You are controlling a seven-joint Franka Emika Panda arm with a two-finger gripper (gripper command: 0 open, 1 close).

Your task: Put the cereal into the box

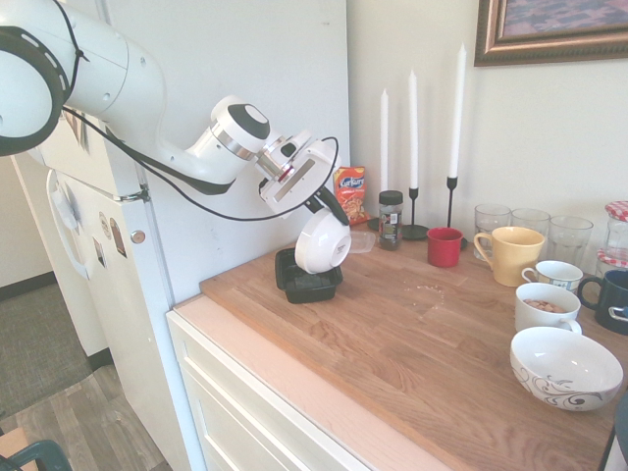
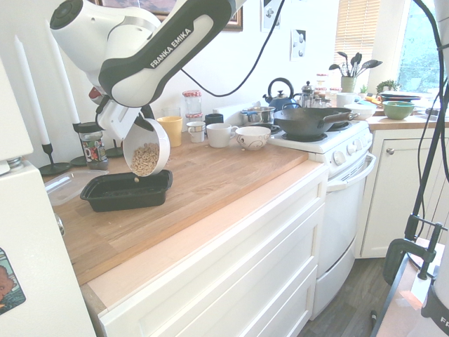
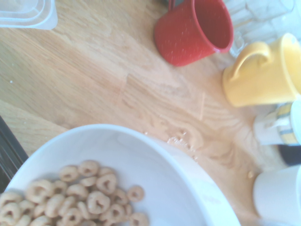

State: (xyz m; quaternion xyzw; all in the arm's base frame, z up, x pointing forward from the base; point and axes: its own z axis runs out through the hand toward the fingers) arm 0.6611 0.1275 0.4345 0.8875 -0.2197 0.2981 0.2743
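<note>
My gripper (image 1: 320, 203) (image 2: 142, 123) is shut on the rim of a white bowl (image 1: 322, 241) (image 2: 146, 146) (image 3: 146, 155). The bowl hangs tipped steeply, its mouth facing down over the box (image 1: 309, 286) (image 2: 126, 191), a shallow black tray on the wooden counter. The cereal (image 2: 144, 159) (image 3: 80, 197), tan rings, is heaped at the bowl's lower edge, and one piece shows just below the rim above the box. In the first exterior view the bowl's back hides the cereal and the middle of the box.
A clear lid (image 2: 66, 186) (image 3: 26, 14) lies beside the box. Behind are an orange snack bag (image 1: 349, 193), a spice jar (image 1: 391, 218), candles (image 1: 413, 147), a red cup (image 1: 444, 246) (image 3: 195, 30) and a yellow mug (image 1: 510, 253) (image 3: 263, 70). A stove (image 2: 323, 140) adjoins the counter.
</note>
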